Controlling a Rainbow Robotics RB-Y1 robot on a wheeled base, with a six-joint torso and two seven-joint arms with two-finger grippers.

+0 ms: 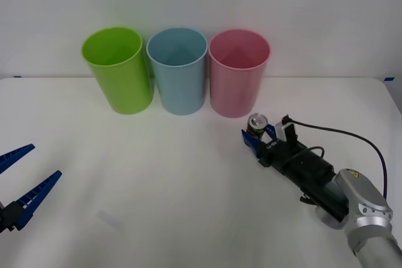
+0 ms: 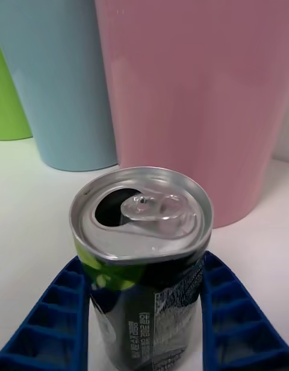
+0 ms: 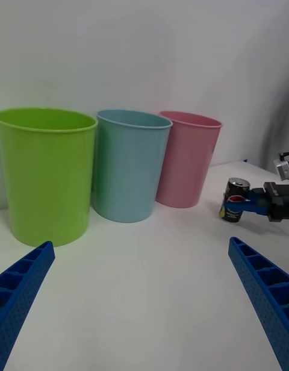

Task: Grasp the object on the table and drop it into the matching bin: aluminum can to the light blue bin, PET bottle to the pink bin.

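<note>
Nearest the robot, the left gripper (image 1: 22,183) hangs low over the near left part of the table (image 1: 157,180), its blue fingers spread wide with nothing between them; it looks parked.

Farther out on the right, the right gripper (image 1: 259,136) lies low over the table with its two blue fingers (image 2: 235,323) on either side of the can (image 1: 257,125). In the right wrist view the can's dark label sits snug between the ribbed pads, so the claw looks closed on it (whether it is squeezing firmly I cannot say). The can stands upright, silver top up, seemingly on the tabletop, just in front of the pink bin (image 1: 239,80).

Behind it, three bins stand in a row against the far wall: lime green bin (image 1: 117,70) on the left, light blue bin (image 1: 178,70) in the middle, pink on the right.

The step in hand seems to be the grasp itself, with the lift not yet made. Next the can must rise above the rims and travel left past the pink bin, since a can belongs in the light blue one, before release.
</note>
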